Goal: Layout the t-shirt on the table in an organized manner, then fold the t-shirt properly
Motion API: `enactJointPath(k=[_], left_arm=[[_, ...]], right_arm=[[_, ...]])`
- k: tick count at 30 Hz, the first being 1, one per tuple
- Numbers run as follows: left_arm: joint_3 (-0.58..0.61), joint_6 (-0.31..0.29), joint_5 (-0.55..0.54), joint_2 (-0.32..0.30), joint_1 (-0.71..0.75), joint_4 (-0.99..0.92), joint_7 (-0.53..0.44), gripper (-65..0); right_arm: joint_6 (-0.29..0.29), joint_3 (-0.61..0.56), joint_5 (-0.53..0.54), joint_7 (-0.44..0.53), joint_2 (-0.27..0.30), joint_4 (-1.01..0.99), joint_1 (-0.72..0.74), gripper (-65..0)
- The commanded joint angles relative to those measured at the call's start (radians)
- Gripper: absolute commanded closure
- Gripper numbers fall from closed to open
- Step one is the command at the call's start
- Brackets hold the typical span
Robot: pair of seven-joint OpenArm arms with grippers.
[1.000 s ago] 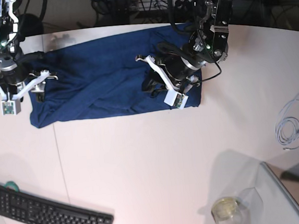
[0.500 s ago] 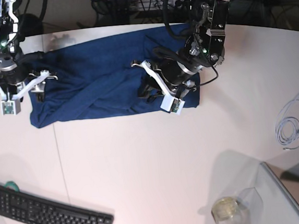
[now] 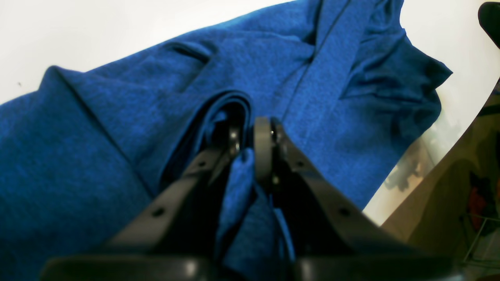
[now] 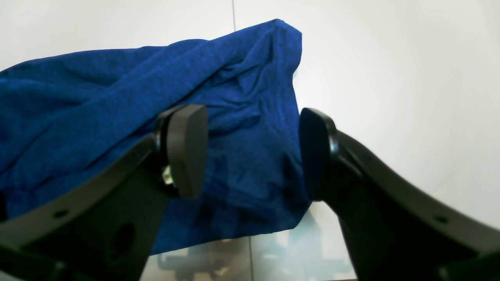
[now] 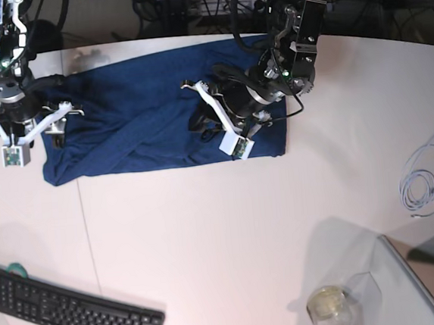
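Two grippers worked over navy t-shirt [image 5: 145, 119], spread crumpled on white table [image 5: 208, 232], far side. Left gripper [image 3: 250, 144] pinched raised fabric fold near shirt's middle. Right gripper [image 4: 250, 152] spread wide, empty, above shirt's corner by table seam.

Bright overhead light glares off the table [image 5: 207, 224]; wrist views blur up close.

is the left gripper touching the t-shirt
Touching. The left wrist view shows the left gripper shut on a fold of the t-shirt, cloth pinched between its pads.
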Motion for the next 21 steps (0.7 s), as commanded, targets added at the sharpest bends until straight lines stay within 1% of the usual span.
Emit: enactJointPath(k=[1,21], left_arm=[[0.000,-0.008,-0.017,0.005,-0.011,0.018,-0.019,0.0],[0.000,-0.008,-0.009,0.005,-0.015,0.012,-0.019,0.0]], right_arm=[[0.000,0.005,0.005,0.025,0.008,0.014,0.002,-35.0],[0.000,0.004,0.005,0.025,0.008,0.014,0.002,-35.0]])
